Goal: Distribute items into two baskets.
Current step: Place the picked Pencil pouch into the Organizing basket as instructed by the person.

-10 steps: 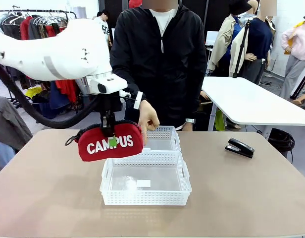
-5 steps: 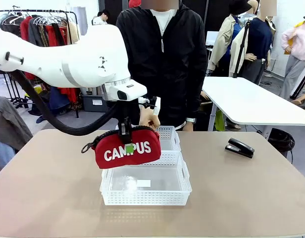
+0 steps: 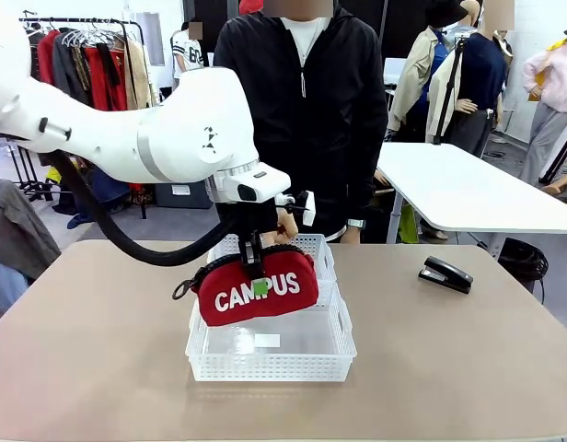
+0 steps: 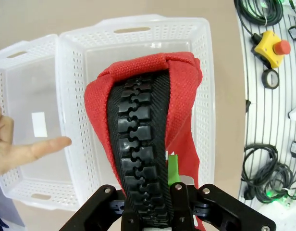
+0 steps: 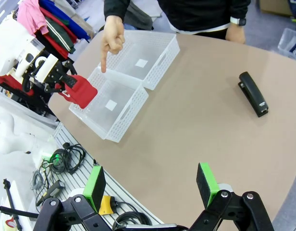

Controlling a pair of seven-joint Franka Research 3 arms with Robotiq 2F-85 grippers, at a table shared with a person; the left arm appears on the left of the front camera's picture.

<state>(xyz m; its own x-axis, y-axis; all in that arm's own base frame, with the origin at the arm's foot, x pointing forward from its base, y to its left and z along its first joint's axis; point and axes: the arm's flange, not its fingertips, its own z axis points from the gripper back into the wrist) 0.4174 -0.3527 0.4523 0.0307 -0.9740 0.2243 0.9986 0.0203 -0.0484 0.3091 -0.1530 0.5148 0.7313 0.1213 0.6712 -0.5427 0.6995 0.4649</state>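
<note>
The left gripper (image 3: 260, 282) pinches the red pouch (image 3: 288, 276) by its zipper edge; the pouch hangs below it over the near basket (image 3: 270, 368). Behind, the far basket (image 3: 318, 246) and a person's pointing hand (image 3: 285, 226) are half hidden. The right gripper (image 5: 150, 185) is spread wide, stapler (image 5: 253, 94) well ahead of it

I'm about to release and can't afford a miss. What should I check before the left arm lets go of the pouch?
1. Grip: left jaws shut on the red pouch at its zipper edge: ok.
2. Position: pouch hangs over the near basket, inside its rim: ok.
3. Near basket holds just a white label: ok.
4. Target: the person's hand points with its finger over the far basket, toward the near one, tip near the shared wall: ok.
5. Stapler lies on the table, apart from both baskets: ok.
6. Right jaws open, far from the baskets: ok.
</note>
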